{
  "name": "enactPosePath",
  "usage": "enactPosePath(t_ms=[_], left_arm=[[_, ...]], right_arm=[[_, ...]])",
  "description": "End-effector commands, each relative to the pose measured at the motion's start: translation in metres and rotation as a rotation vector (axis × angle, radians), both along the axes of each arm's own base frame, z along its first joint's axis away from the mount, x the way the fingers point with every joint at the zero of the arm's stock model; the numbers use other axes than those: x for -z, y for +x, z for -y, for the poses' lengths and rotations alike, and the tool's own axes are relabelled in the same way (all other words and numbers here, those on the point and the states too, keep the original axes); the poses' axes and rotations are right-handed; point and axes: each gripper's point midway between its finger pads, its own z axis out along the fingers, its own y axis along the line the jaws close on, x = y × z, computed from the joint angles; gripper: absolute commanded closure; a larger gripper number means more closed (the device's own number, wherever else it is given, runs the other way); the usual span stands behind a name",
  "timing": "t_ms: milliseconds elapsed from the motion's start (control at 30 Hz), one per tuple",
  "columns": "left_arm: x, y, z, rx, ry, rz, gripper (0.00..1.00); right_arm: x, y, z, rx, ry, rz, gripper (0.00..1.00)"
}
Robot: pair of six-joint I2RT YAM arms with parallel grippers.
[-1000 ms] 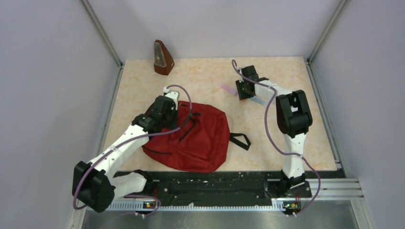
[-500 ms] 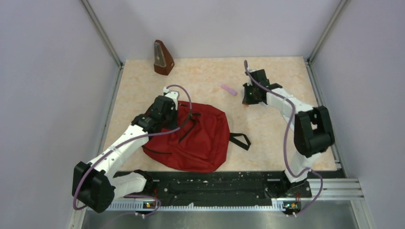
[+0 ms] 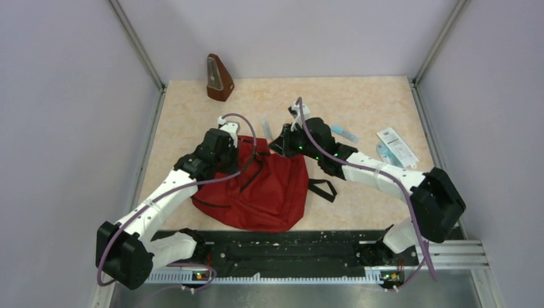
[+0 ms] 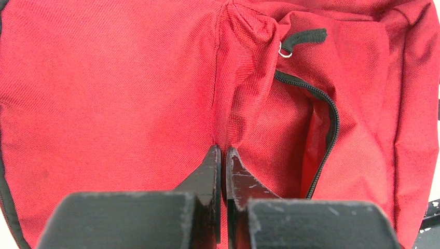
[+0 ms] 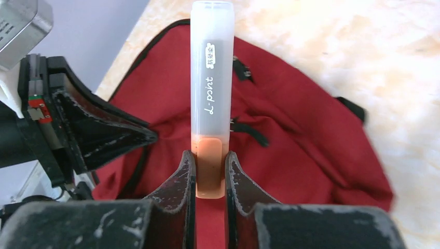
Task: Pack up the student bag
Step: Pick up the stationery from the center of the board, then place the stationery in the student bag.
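The dark red student bag point(image 3: 260, 189) lies flat on the table in front of the left arm, its black zipper point(image 4: 326, 129) open along one side. My left gripper point(image 3: 222, 149) is shut on a raised fold of the bag's fabric point(image 4: 244, 78) beside the opening, its jaws pressed together point(image 4: 222, 150). My right gripper point(image 5: 210, 166) is shut on the orange end of a highlighter point(image 5: 211, 78) with a translucent cap. It holds the highlighter point(image 3: 267, 128) over the bag's far edge point(image 5: 290, 155), close to the left gripper point(image 5: 98, 135).
A brown metronome-like object point(image 3: 219, 78) stands at the back left. A blue item point(image 3: 344, 133) and white packets point(image 3: 396, 144) lie at the right. A black strap loop point(image 3: 323, 188) sticks out from the bag's right side. Walls close in on three sides.
The right arm swung from the back right of the table over to the bag's far edge, carrying the highlighter. This uncovered the items at the right. The left arm has not moved.
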Motion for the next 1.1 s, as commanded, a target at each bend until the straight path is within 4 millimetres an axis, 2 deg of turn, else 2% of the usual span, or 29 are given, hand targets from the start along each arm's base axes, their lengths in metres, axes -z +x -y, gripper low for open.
enactPosePath(t_ms=[0, 133, 233, 367, 533, 700, 900, 1000, 1033, 1067], left_arm=[[-0.028, 0.010, 0.006, 0.002, -0.056, 0.085, 1.00], [-0.029, 0.010, 0.007, 0.005, -0.061, 0.083, 1.00], [-0.029, 0.010, 0.007, 0.004, -0.063, 0.085, 1.00], [-0.031, 0.009, 0.006, 0.002, -0.064, 0.093, 1.00], [-0.033, 0.010, 0.005, -0.004, -0.062, 0.099, 1.00], [-0.033, 0.010, 0.005, -0.004, -0.061, 0.100, 1.00], [-0.029, 0.012, -0.001, -0.036, -0.037, 0.092, 1.00], [-0.029, 0.012, -0.001, -0.035, -0.041, 0.091, 1.00], [-0.030, 0.012, 0.000, -0.030, -0.045, 0.090, 1.00], [-0.030, 0.012, 0.002, -0.023, -0.050, 0.090, 1.00]], right_arm=[[-0.032, -0.003, -0.053, -0.052, 0.164, 0.087, 1.00], [-0.023, -0.013, -0.083, -0.110, 0.184, 0.104, 1.00], [-0.005, -0.019, -0.102, -0.153, 0.156, 0.116, 1.00], [0.022, -0.027, -0.113, -0.188, 0.117, 0.117, 1.00], [0.053, -0.034, -0.102, -0.201, 0.024, 0.100, 1.00], [0.069, -0.044, -0.078, -0.217, -0.091, 0.109, 1.00], [0.093, -0.061, -0.064, -0.333, -0.232, 0.097, 1.00], [0.096, -0.066, -0.061, -0.369, -0.260, 0.099, 1.00], [0.095, -0.066, -0.061, -0.375, -0.263, 0.099, 0.97], [0.091, -0.065, -0.063, -0.373, -0.261, 0.104, 0.83]])
